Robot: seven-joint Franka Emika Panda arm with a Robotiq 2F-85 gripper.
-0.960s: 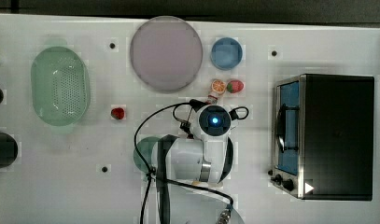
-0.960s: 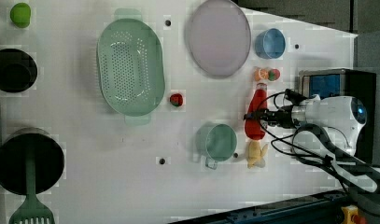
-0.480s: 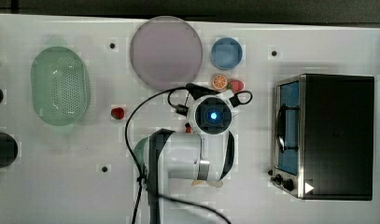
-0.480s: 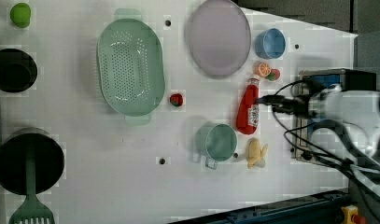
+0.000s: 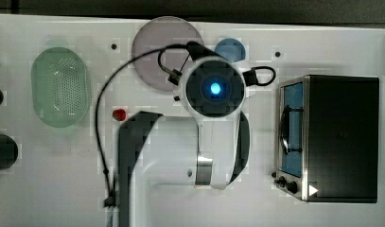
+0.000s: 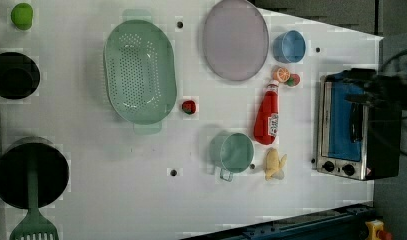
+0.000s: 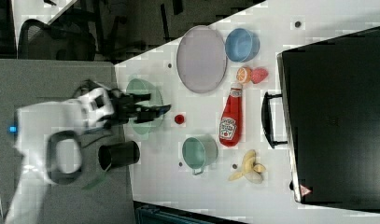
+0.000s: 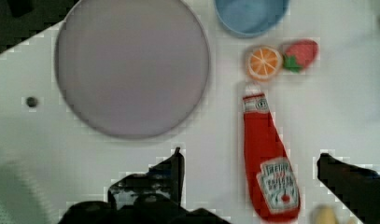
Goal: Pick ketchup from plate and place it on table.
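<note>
The red ketchup (image 6: 267, 117) bottle lies flat on the white table (image 6: 116, 200), cap towards the plate, with nothing holding it. It also shows in the right view (image 7: 230, 119) and the wrist view (image 8: 267, 172). The mauve-grey plate (image 6: 235, 39) (image 7: 201, 58) (image 8: 131, 65) is bare, a short way off the bottle's cap. My gripper (image 8: 249, 156) hangs well above the table, open, the bottle lying between its two dark fingers (image 8: 171, 175) in the wrist view. In the right view the gripper (image 7: 152, 106) holds nothing. In the top view my arm (image 5: 214, 90) hides the bottle and part of the plate (image 5: 152, 49).
A blue bowl (image 6: 289, 46), an orange slice (image 6: 281, 75) and a strawberry (image 6: 294, 80) sit by the bottle's cap. A teal cup (image 6: 233, 152) and a banana (image 6: 274, 164) lie near its base. A toaster oven (image 6: 351, 125) stands beyond; a green basket (image 6: 139, 72) and a small red fruit (image 6: 189, 106) sit on the other side.
My gripper has opened and let go of the ketchup, which now lies on the table. The arm has lifted up and away from the bottle.
</note>
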